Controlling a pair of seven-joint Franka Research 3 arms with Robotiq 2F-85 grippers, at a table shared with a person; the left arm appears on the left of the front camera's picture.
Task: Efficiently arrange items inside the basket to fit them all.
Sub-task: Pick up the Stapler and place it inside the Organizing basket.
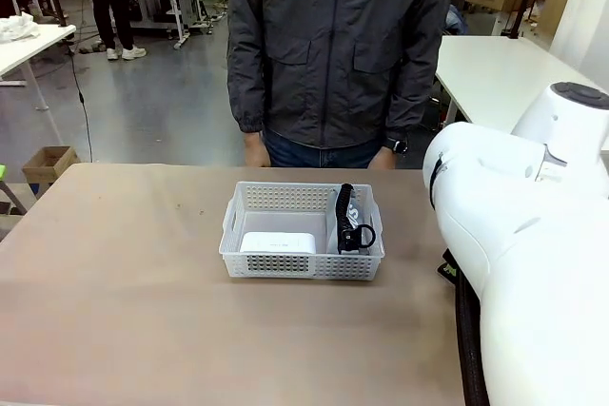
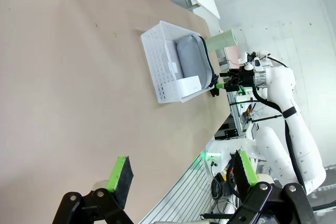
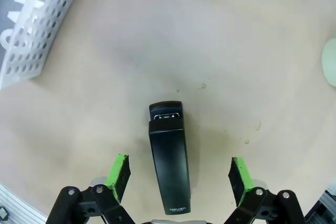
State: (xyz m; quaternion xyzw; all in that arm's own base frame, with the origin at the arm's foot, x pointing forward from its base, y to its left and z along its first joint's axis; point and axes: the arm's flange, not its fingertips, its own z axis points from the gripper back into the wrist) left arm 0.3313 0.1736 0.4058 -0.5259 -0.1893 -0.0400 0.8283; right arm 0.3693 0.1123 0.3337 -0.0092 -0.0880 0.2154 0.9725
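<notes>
While pouch (image 2: 191, 59) and device (image 1: 278, 242) are packed side by side in the basket (image 1: 304, 199), the stapler (image 3: 169, 156) is seen on the bench (image 1: 114, 282) outside it, framed by the released right hand (image 3: 180, 174) for pickup; the left hand (image 2: 182, 170) is likewise released.

- Left claw (image 2: 182, 163): green-padded fingers (image 2: 119, 176) spread wide, held aloft and aimed obliquely (seen along its own fingers).
- Right claw (image 3: 179, 165): jaws equally wide, aimed straight down, low over the tabletop (image 3: 236, 51).
- Right arm (image 1: 519, 235): bulky white links at picture right, elbow raised, forearm angled downward.
</notes>
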